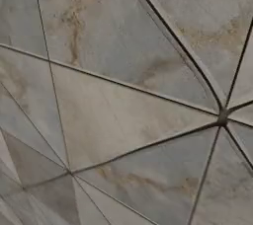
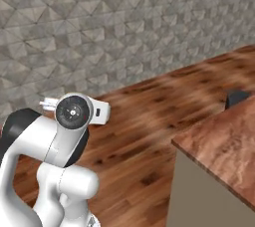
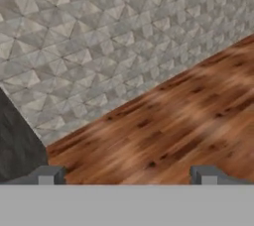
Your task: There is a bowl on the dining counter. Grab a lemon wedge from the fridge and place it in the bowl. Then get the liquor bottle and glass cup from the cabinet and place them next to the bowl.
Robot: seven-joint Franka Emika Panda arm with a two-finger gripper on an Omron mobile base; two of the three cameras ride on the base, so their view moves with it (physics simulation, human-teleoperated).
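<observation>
My gripper (image 3: 127,175) is open, its two dark fingertips (image 3: 49,174) standing wide apart at the bottom of the hand view with nothing between them. It looks out over a wooden floor (image 3: 173,121) toward a grey tiled wall (image 3: 109,36). In the right base view my white arm (image 2: 64,141) is folded at the lower left. A brown-topped counter (image 2: 224,146) juts in at the right; I cannot tell whether it is the dining counter. The bowl, lemon wedge, fridge, liquor bottle, glass cup and cabinet are out of view.
The left base view sits very close to a tiled wall (image 1: 123,95). A small dark object (image 2: 236,97) pokes up behind the counter's far corner. A dark grey panel (image 3: 17,141) stands at the left of the hand view. Open floor (image 2: 149,121) lies between wall and counter.
</observation>
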